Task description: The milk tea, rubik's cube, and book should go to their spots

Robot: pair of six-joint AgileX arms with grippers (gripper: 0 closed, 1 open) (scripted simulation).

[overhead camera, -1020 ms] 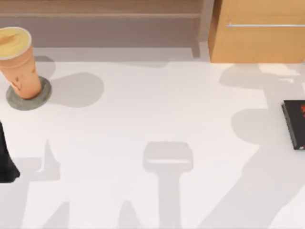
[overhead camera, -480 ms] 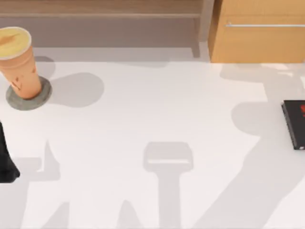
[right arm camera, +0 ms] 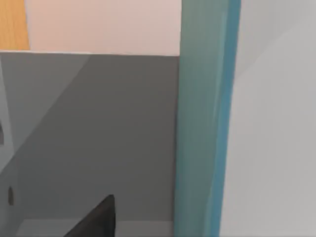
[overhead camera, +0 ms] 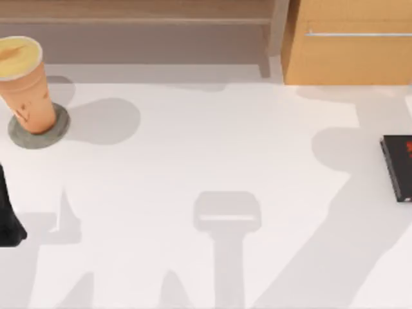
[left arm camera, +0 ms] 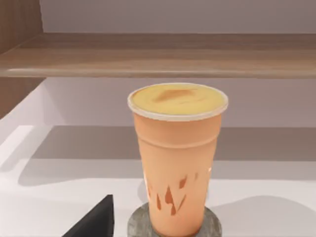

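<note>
White bench point(overhead camera: 212, 148) holds the milk tea point(overhead camera: 26, 84) upright on its grey coaster point(overhead camera: 58, 132), so that looks done. Right claw's grip: can't tell, teal book point(right arm camera: 202, 123) close before it, seemingly unplaced.

Rendered tabletop point(overhead camera: 206, 161) beside wooden shelf point(overhead camera: 135, 13) and drawer cabinet point(overhead camera: 351, 51)

- Black book point(overhead camera: 400, 168) cut off by the top view's right edge.
- Left arm point(overhead camera: 8, 215) cut by the left edge; jaws hidden.
- Teal book point(right arm camera: 205, 123) cropped in the right wrist view.
- Coaster point(left arm camera: 173, 226) cropped under milk tea point(left arm camera: 177, 158).
</note>
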